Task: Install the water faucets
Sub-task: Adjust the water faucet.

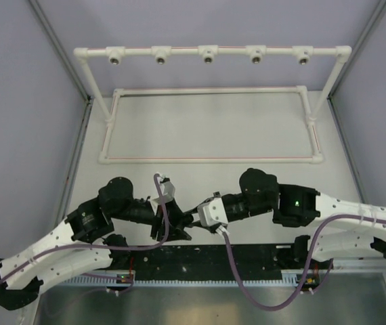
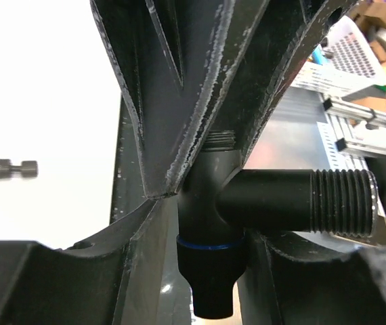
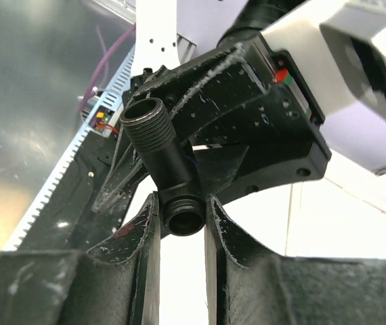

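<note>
One of the water faucets point(image 2: 210, 223), a black T-shaped piece with a blue ring and a threaded side arm, hangs between both grippers above the near middle of the table point(image 1: 191, 218). My right gripper point(image 3: 183, 210) is shut on its open threaded end point(image 3: 183, 215); in the left wrist view its fingers point(image 2: 179, 101) come down from above. My left gripper point(image 2: 206, 237) stands around the faucet's body, its jaws slightly apart, with a narrow gap on the left side. No other faucet shows.
A white pipe frame stands at the back, its top bar point(image 1: 179, 50) carrying several metal-ringed sockets and its base rectangle point(image 1: 210, 160) lying on the table. A black strip point(image 1: 247, 261) runs along the near edge, between the arm bases.
</note>
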Robot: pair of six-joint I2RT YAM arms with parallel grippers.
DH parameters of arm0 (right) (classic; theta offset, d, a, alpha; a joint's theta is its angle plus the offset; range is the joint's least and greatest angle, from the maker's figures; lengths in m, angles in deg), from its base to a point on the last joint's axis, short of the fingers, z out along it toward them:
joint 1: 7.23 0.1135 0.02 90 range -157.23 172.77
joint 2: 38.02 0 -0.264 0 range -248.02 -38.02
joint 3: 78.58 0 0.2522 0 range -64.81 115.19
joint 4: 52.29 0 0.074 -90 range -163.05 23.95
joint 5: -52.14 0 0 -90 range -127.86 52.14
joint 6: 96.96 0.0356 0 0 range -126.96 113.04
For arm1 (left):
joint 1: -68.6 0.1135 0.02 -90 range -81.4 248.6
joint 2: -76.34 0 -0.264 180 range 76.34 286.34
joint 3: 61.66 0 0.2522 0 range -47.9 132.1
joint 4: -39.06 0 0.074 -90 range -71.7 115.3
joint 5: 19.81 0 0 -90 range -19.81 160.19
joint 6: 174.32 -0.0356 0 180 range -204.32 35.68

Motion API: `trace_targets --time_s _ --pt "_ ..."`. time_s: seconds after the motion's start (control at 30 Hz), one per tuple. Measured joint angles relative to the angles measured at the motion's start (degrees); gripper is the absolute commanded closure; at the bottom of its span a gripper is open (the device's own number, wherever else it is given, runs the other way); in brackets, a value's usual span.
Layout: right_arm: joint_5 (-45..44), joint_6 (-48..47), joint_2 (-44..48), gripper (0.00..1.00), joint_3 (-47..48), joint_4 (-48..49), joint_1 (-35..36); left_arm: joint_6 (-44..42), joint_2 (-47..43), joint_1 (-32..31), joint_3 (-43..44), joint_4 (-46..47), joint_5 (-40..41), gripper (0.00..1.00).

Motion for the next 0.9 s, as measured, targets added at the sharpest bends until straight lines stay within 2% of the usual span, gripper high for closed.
trace_targets --time_s 0.33,0.53,0.73,0.9 --pt "0.35 19.91 -1.11 1.0 -0.02 5.53 -3.06 -7.69 -3.3 -0.04 2.03 -1.68 7.63 0.53" --pt "0.22 32.61 -3.56 1.0 1.53 5.68 -5.4 -11.61 -4.42 -0.02 2.4 -2.49 12.15 0.56" --pt "-1.44 41.64 -8.46 1.0 8.81 0.66 -6.16 -15.08 -4.33 0.09 2.99 -4.7 14.43 0.67" --pt "-3.06 44.46 -10.45 1.0 12.46 -3.56 -6.27 -16.37 -3.72 0.24 3.76 -6.32 15.76 0.76"
